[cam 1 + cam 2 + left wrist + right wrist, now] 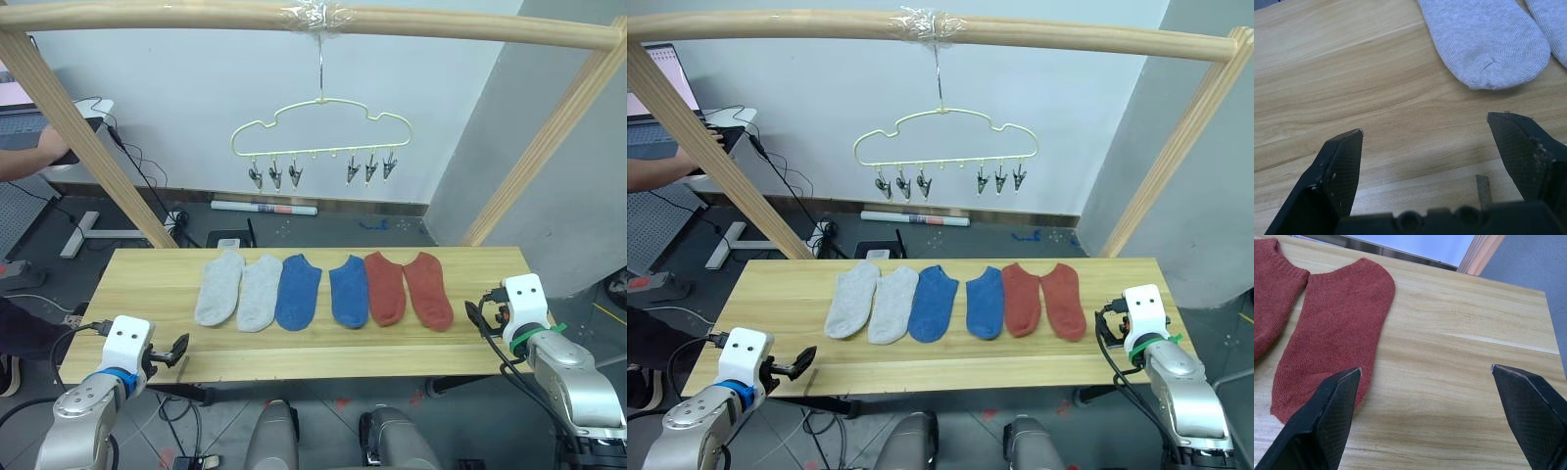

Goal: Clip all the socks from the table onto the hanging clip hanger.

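Observation:
Two light grey socks (pixel 239 290), two blue socks (pixel 297 291) and two rust red socks (pixel 407 288) lie flat in a row across the middle of the pale wood table (pixel 147 294). Above and behind them the pale yellow clip hanger (pixel 320 127) hangs by its hook from the top beam, and its grey clips hold nothing. At the table's front left corner my left gripper (pixel 176 350) is open; a grey sock's toe (pixel 1488 58) lies just ahead of it. My right gripper (pixel 482 315) is open at the table's right edge, beside the outermost red sock (pixel 1332 338).
A thick wooden beam frame (pixel 88 147) stands around the table, with slanted posts at both back corners. A person's arm (pixel 24 162) reaches in at the far left, behind the frame. Cables and a power strip (pixel 176 220) lie on the floor beyond the table.

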Available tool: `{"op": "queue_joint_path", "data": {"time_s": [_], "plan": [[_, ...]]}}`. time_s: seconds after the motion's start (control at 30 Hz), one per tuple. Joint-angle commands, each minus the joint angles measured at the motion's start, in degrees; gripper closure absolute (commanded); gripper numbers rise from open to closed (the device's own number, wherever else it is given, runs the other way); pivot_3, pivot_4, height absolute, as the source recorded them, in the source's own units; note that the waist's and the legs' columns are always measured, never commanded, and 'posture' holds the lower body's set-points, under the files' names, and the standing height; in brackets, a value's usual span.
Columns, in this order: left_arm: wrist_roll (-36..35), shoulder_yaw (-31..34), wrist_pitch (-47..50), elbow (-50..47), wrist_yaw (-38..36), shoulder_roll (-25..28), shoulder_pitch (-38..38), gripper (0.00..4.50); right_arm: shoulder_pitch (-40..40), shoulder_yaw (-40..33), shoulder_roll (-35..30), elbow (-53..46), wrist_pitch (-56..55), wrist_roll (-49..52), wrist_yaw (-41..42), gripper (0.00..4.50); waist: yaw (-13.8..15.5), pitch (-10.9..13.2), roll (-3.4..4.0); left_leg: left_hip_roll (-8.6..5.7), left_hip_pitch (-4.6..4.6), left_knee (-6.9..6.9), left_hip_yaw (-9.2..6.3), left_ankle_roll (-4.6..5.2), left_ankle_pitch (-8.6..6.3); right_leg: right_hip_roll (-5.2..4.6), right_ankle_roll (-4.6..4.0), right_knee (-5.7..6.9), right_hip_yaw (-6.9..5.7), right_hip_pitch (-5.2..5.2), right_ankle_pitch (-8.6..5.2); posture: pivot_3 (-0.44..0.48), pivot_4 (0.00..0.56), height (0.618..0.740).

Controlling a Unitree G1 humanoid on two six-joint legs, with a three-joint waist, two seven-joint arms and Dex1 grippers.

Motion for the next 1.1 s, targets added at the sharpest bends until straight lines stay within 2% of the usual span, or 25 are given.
{"op": "queue_joint_path", "data": {"time_s": [0.03,0.4,0.73,0.87,1.07,1.1], "plan": [[-0.9,2.4,0.2,-1.5,0.0,0.9,0.0,0.00,-0.5,-1.1,-0.2,-1.3,-0.2,0.3,0.0,0.03,0.0,0.0,0.00,0.00,0.00,0.00,0.00,0.00,0.00,0.00,0.00,0.00,0.00,0.00,0.00,0.104,0.198,0.740],[-7.7,6.6,1.6,-9.0,-1.8,0.3,0.1,0.00,-1.9,-3.3,1.1,-1.9,1.4,5.5,2.0,0.03,0.0,0.0,0.00,0.01,0.00,0.00,0.00,0.00,0.00,0.00,-0.02,0.00,0.01,0.00,-0.01,0.110,0.200,0.740],[-15.7,8.0,7.0,-21.8,1.1,-1.6,-4.2,0.00,-5.1,-0.1,0.9,-2.4,-0.1,6.8,5.2,0.03,0.0,0.0,0.00,0.00,-0.01,0.00,-0.02,0.00,0.00,0.02,0.00,0.00,0.01,0.01,-0.02,0.120,0.206,0.740],[-17.3,4.8,9.9,-25.8,3.4,-2.1,-10.4,0.00,-9.5,2.7,0.3,-4.7,0.0,10.5,11.0,0.03,0.0,0.0,0.00,0.00,-0.01,0.01,-0.06,0.01,0.01,0.10,0.01,0.02,0.00,0.01,-0.02,0.114,0.206,0.740],[-18.0,1.5,12.2,-26.1,5.5,-4.0,-17.8,0.00,-15.2,7.6,-1.3,-7.6,-0.5,16.1,21.2,0.03,0.0,0.1,-0.01,-0.02,-0.02,0.08,-0.08,0.00,0.01,0.15,0.11,0.03,0.03,0.05,-0.02,0.088,0.207,0.740],[-18.0,1.2,12.1,-25.8,5.9,-4.6,-19.0,0.18,-16.7,7.8,-0.9,-8.0,0.0,17.5,22.1,0.01,0.0,0.1,-0.04,-0.02,-0.03,0.08,-0.09,0.00,0.00,0.16,0.13,0.03,0.03,0.04,-0.03,0.082,0.212,0.740]]}}
